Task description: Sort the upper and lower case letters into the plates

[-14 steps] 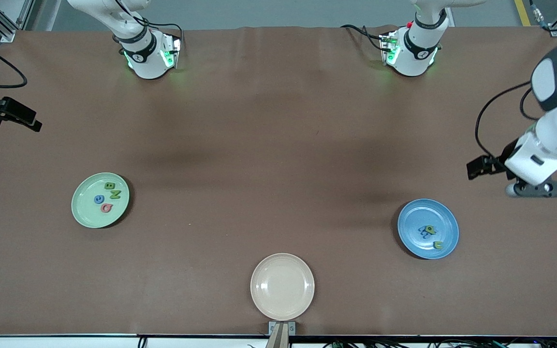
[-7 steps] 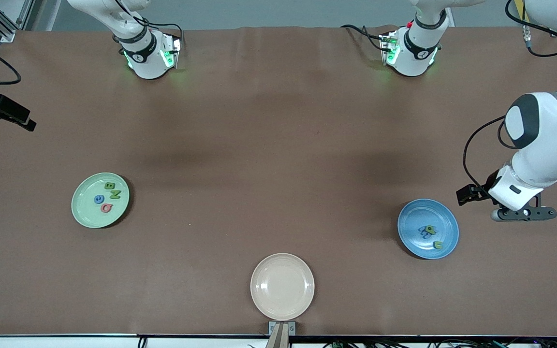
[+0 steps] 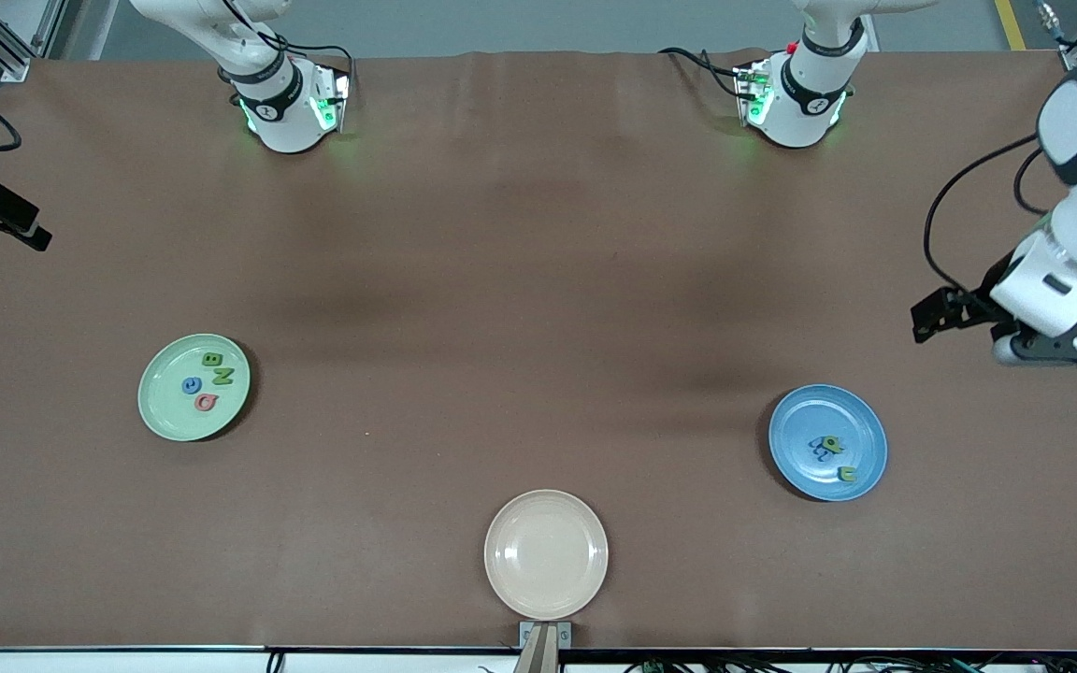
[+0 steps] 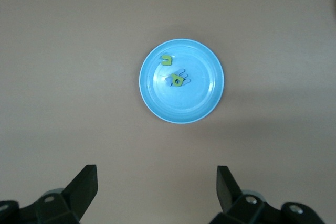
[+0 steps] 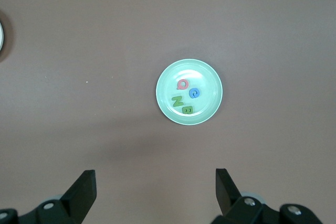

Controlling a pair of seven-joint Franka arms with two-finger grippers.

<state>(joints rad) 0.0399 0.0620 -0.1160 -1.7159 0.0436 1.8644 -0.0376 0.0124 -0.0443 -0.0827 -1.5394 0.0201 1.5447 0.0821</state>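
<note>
A round, shallow pale green plate [image 3: 193,387] sits on the brown desk [image 3: 520,308] toward the right arm's end. It holds four small letters: two green, one blue, one red. A round blue plate [image 3: 827,442] of the same size sits toward the left arm's end, with two little green letters and a blue one in it. A round cream plate [image 3: 546,554] sits between them, nearer the front camera. The left gripper [image 4: 156,195] hangs wide open over bare desk near the blue plate. The right gripper [image 5: 155,195] hangs wide open too, over bare desk near the green plate.
</note>
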